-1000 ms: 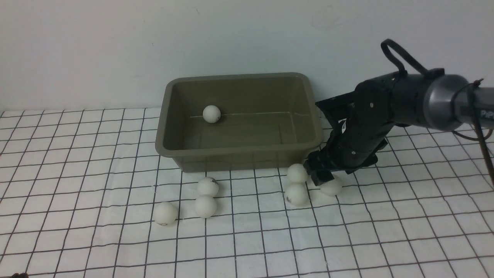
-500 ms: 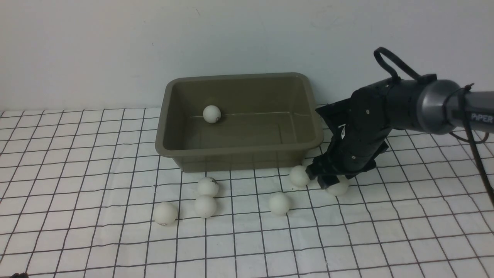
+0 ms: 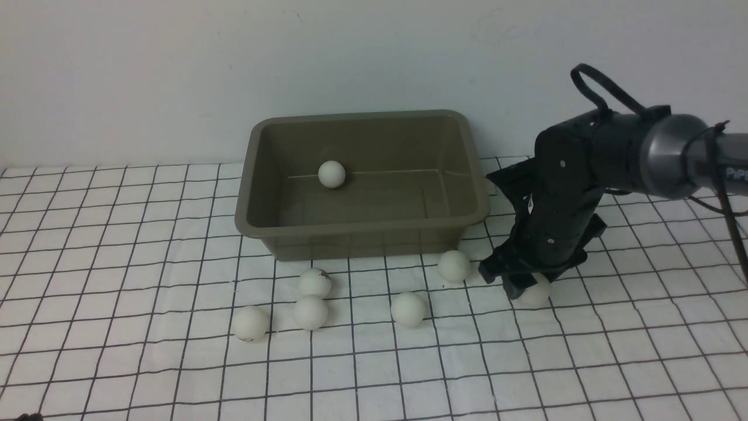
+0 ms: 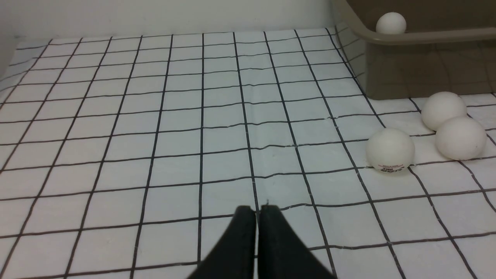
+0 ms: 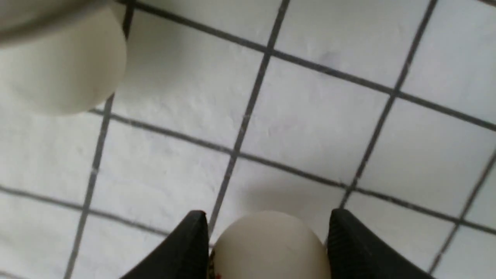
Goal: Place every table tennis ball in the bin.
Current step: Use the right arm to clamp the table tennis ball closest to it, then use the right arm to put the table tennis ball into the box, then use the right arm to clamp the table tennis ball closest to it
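Front: your olive, smooth-walled plastic bin [image 3: 362, 237] with rounded corners holds one matte white ball [image 3: 332, 174]. Five more table tennis balls [image 3: 408, 309] lie loose on the grid-cloth surface [image 3: 117, 263] before it. Your right pincer [image 3: 520, 286] stands over a seventh ball [image 3: 539, 292], right of the bin.

Left wrist: your left pincer [image 4: 256, 212] is pressed closed.

Right wrist: black ribbed fingers [image 5: 193, 240] flank that round ball; gripping or just short, can't tell.

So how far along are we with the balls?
Done: one ball lies in the bin. In hand: the right gripper straddles a second ball, grip unclear. To do: five more balls outside the bin; the left gripper is shut, empty.
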